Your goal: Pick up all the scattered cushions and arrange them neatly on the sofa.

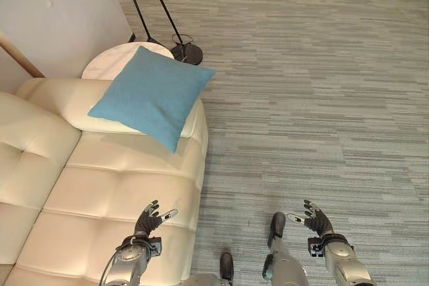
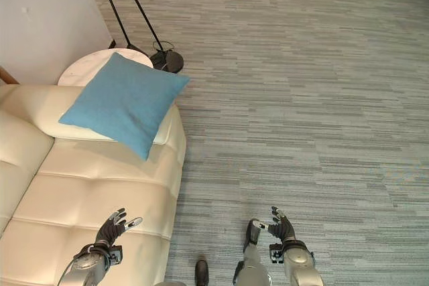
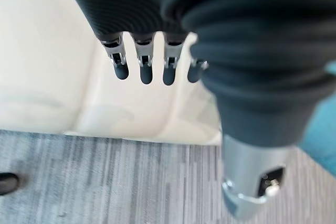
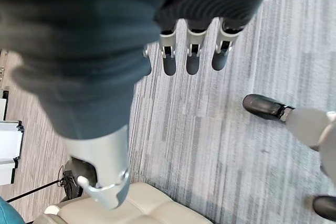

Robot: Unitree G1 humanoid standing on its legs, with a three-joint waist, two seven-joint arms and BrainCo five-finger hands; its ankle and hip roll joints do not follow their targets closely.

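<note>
Head stereo pair looks down, sharing sofa; wrist cameras close along fingers, facing floor

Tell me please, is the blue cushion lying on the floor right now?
No, the blue cushion rests on the cream sofa, up at its armrest end.

Both arms reach in low at the near edge, forearms angled forward. The left hand is raised palm-in, fingers straight and spread, thumb out to the right, nothing in it. Over on the right, the right hand mirrors it: fingers relaxed and splayed, thumb apart toward the left, empty too.
</note>
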